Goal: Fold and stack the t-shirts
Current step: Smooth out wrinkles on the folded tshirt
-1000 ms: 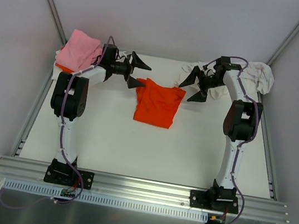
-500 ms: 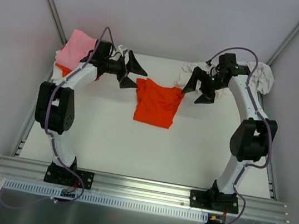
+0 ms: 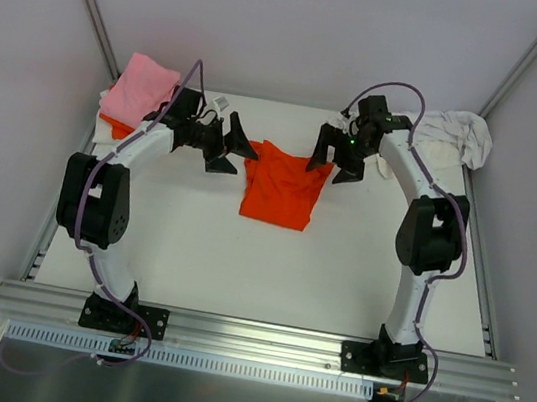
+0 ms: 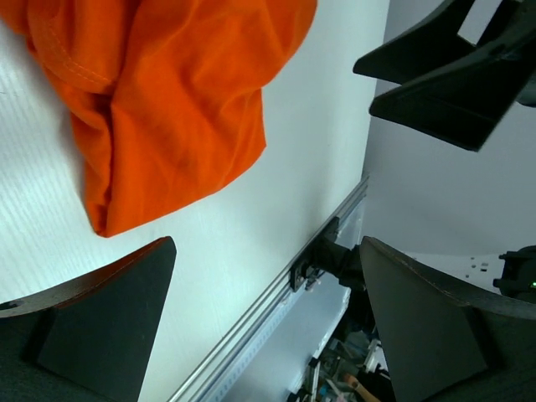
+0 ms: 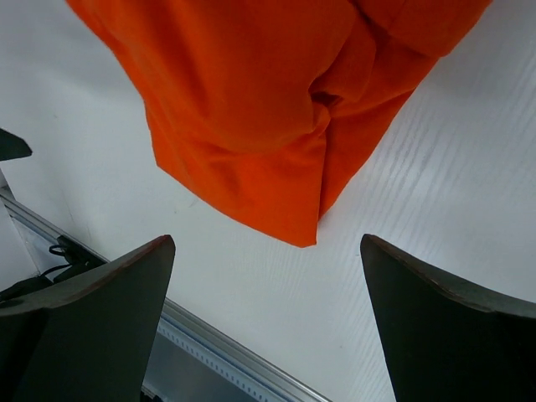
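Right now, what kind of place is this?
Probably a lab robot cell, not a home: a white table boxed in by plain grey panels, two arms bolted to an aluminium rail, t-shirts laid out.

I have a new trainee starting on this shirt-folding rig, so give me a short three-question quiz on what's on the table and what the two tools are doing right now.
1. True or false: the left tool is shut on the orange t-shirt at mid-table.
2. Which colour is on top at the far left corner? A pink, B green, C blue.
3. Fill in: the crumpled white cloth lies at the far ____ corner.
Key: 1 false, it and the right tool both stand open near the shirt's far corners; 2 A, the pink t-shirt; 3 right.
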`<state>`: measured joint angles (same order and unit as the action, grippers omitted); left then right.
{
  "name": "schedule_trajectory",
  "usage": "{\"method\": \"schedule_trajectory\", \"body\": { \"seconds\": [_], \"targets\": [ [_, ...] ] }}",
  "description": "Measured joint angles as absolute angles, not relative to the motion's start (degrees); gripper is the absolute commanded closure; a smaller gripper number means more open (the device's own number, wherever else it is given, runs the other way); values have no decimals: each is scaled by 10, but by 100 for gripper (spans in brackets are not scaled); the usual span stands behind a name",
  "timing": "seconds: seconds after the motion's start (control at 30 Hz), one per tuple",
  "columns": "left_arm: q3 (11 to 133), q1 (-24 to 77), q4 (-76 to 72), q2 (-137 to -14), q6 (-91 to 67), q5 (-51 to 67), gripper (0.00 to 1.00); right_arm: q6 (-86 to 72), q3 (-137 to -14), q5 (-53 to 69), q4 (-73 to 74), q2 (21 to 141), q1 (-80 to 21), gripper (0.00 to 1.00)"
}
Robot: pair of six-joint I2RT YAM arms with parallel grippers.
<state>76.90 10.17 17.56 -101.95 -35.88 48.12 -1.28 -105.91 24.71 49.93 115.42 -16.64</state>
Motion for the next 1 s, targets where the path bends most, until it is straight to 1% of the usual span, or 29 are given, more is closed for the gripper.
{"method": "schedule_trajectory", "body": {
  "seconds": [0.03, 0.1, 0.4, 0.43, 0.57, 0.77, 1.0],
  "targets": [
    [769, 102, 175, -1022, -354, 475, 8, -14, -1064, 248, 499, 1169, -168, 4],
    [769, 102, 172, -1027, -347, 471, 11, -19, -1073, 250, 498, 1193, -170, 5],
    [763, 102, 100, -1035, -334, 448, 11, -36, -1111, 264, 496, 1208, -171, 6],
    [763, 103, 89, -1040, -335, 448, 13, -38, -1112, 264, 495, 1208, -171, 7],
    [776, 111, 65, -1080, -339, 449, 18, -45, -1112, 269, 494, 1208, -171, 9],
    [834, 136, 67, -1156, -336, 448, 19, -61, -1112, 280, 481, 1208, -172, 9],
    [860, 148, 63, -1184, -333, 443, 19, -77, -1112, 294, 463, 1213, -174, 9]
  ]
}}
